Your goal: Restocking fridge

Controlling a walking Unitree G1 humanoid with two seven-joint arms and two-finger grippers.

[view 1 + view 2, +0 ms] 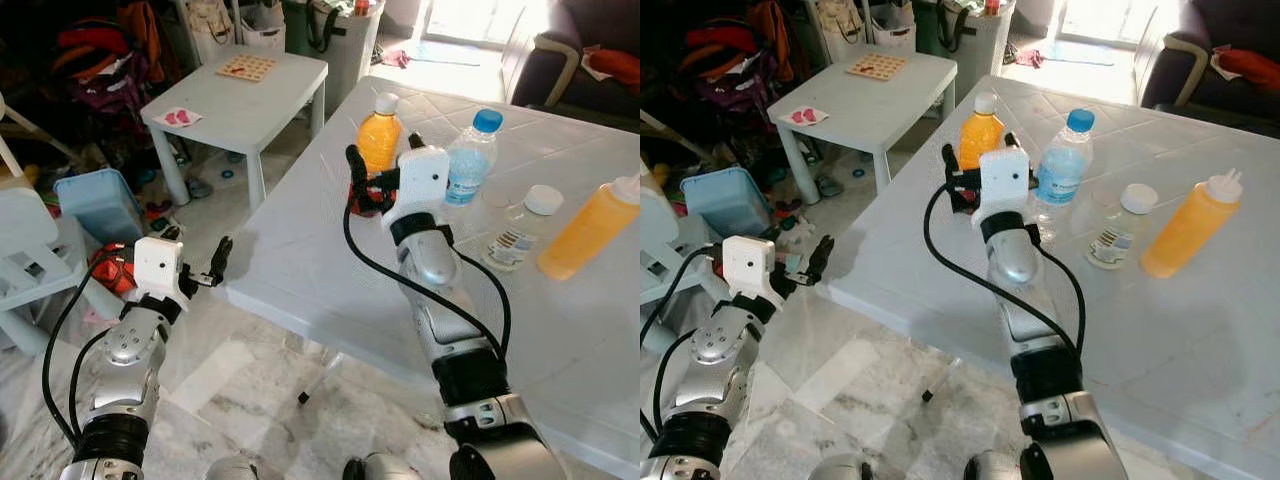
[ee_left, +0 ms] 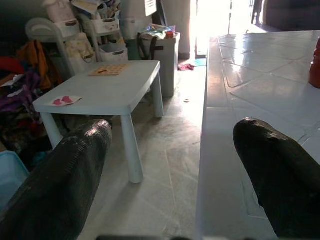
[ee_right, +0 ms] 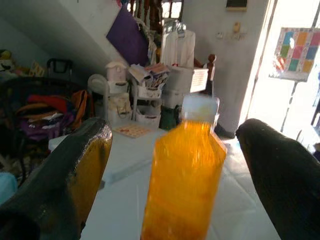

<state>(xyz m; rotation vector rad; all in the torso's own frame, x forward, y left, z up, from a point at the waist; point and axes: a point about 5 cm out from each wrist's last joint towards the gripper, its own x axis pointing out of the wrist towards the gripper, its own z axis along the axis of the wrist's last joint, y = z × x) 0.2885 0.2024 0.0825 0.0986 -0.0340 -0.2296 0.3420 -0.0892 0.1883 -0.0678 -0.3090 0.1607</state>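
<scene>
An orange juice bottle (image 1: 380,140) with a white cap stands upright near the far left corner of the white table (image 1: 320,270). My right gripper (image 1: 383,152) is open, with one black finger on each side of the bottle (image 3: 184,165), and neither finger visibly presses on it. Beside it stand a water bottle (image 1: 470,158) with a blue cap, a small clear bottle (image 1: 522,228) with a white cap, and an orange squeeze bottle (image 1: 592,226). My left gripper (image 1: 218,262) is open and holds nothing, hovering low beside the table's left edge (image 2: 212,150).
A small white side table (image 1: 240,105) stands to the left beyond the big table. A blue bin (image 1: 98,202) and piled bags lie at far left. A dark sofa (image 1: 575,60) is behind the table at the right. Marble floor (image 1: 250,390) lies between my arms.
</scene>
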